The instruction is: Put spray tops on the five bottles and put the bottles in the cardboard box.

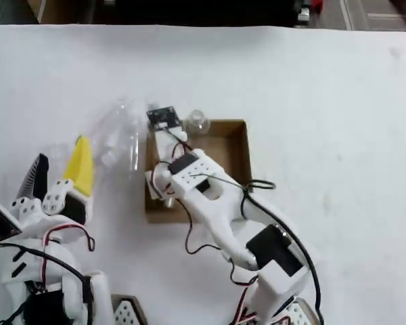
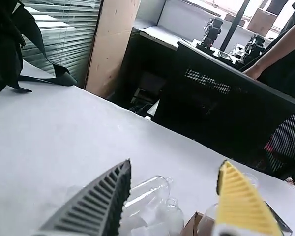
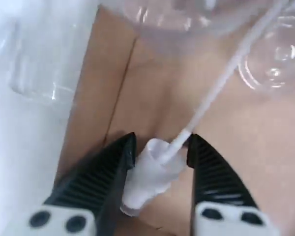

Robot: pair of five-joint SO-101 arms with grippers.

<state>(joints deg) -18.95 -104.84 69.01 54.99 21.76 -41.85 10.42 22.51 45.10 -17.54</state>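
Closest up, the jaws of the right arm (image 1: 216, 203) are pinching a white spray top (image 3: 148, 173) from both sides, closed in snug on it, and its thin dip tube (image 3: 221, 83) is sticking out away from the jaws. All of this is hanging over the brown floor of the cardboard box (image 3: 137, 98). From the high view, that arm is stretching over the box (image 1: 240, 145) from the near right, covering most of it. One clear bottle (image 1: 197, 122) is sitting at the far end of the box (I can't tell if it's fully inside or just resting on the wall). More clear bottles (image 1: 118, 132) are lying in a jumble on the white worktop (image 1: 325, 101), just left of the box. The left arm (image 1: 47, 223) is sitting at the near left, and its jaws, one yellow and one black, are gaping wide with nothing between them, pointing toward the bottle pile (image 2: 147, 191) and not touching it.
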